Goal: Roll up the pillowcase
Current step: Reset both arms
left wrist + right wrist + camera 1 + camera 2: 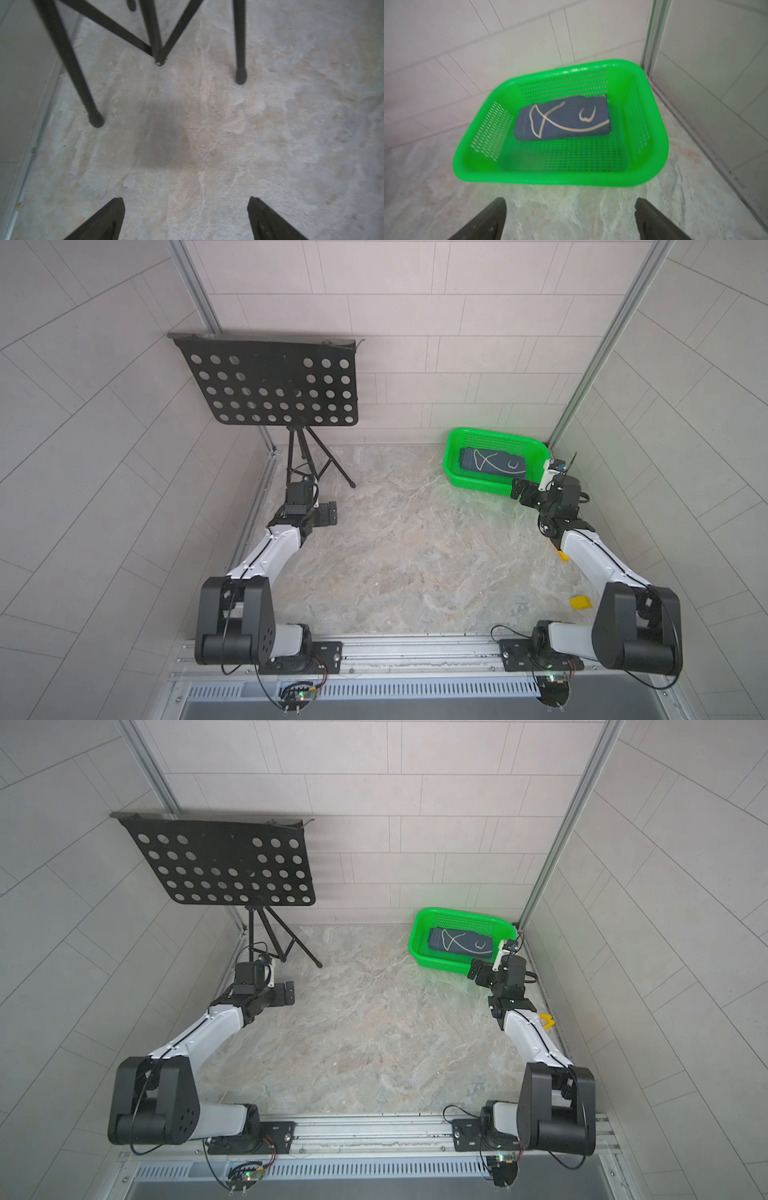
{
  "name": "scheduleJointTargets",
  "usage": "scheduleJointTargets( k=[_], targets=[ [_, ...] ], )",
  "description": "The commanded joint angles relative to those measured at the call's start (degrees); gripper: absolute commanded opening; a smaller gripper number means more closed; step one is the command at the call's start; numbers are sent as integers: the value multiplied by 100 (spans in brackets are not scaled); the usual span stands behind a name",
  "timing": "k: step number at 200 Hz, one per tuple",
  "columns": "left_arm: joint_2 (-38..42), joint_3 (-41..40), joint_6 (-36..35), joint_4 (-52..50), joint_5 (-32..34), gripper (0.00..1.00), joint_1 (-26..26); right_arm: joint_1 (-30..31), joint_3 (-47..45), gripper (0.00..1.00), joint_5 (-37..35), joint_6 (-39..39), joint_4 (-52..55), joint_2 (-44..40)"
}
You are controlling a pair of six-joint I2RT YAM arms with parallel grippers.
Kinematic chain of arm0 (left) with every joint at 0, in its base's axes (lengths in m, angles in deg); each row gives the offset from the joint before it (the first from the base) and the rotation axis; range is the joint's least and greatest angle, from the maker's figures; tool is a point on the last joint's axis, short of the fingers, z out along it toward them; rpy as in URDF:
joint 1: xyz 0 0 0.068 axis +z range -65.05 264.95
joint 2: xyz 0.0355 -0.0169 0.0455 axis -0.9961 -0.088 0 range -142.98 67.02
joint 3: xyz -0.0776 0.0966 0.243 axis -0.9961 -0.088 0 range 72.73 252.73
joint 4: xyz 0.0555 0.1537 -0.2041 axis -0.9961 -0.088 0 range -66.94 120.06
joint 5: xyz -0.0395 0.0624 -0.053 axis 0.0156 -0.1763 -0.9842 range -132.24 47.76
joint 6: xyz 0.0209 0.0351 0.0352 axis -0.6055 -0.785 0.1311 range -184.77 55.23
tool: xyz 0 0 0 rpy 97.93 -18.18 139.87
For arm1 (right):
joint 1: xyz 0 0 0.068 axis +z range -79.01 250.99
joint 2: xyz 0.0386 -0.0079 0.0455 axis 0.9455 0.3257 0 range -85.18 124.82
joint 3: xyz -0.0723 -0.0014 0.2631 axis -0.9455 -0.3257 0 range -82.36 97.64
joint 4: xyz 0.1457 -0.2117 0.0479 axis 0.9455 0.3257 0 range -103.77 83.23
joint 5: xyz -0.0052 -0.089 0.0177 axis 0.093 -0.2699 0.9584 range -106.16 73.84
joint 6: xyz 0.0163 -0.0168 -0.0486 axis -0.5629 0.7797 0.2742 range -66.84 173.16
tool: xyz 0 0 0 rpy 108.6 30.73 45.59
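Right end effector (pixel 570 200): jaws spread wide, with nothing between them but bare counter (pixel 415 197). I read it as empty, hanging just short of the near rim of the green basket (pixel 550 178) and not touching it.

Taking the far wall as 12 o'clock in both top views, the basket stands in the 1 o'clock corner of the counter. The pillowcase (pixel 492 464) lies inside it, near at hand at about 10 o'clock from this end effector. It is a compact navy roll with a pale whale outline uppermost, resting on the basket floor toward the far wall. Its long axis runs close to 9-to-3 o'clock, crosswise to my line of approach.

Left end effector (pixel 186 199): jaws likewise wide apart and empty, over bare counter beside the feet of the black music stand (pixel 270 381). From it the roll lies at about 2 o'clock, well apart, with open counter between. The right arm is plainly the nearer.

My judgement: the rolling looks done and the roll stowed, so the coming move is a straight draw-back of the right arm toward 5 o'clock, clear of the rim.
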Motion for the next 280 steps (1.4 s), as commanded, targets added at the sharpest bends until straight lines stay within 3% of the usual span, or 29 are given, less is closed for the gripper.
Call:
scheduleJointTargets(
  k=[1,19,28,41,62,75,104,228,280],
  targets=[
    [43,-162,90,716,590,100,185,9,-727,100,-378,73,-1882,99],
    [-136,-428,73,1163,848,100,226,57,-1354,100,-471,159,-3347,570],
    [-154,-634,68,1503,924,100,223,32,-1447,100,-608,65,-3539,598],
    [-121,-944,43,2033,915,100,219,18,-1363,100,-665,107,-3370,610],
    [-135,-1251,-68,2680,923,100,220,151,-1069,100,-922,634,-1890,206],
    [-182,-1274,-109,2792,891,100,220,200,-1181,100,-1161,712,-1518,-59],
    [-280,-1313,-197,2904,847,100,229,206,-1719,100,-1178,732,-2506,229],
    [-86,-1357,123,3181,214,100,239,215,-1668,100,-1341,648,-2466,319],
    [-165,-1434,126,3463,-3,100,245,210,-1806,100,-1077,657,-2820,443]
  ],
)
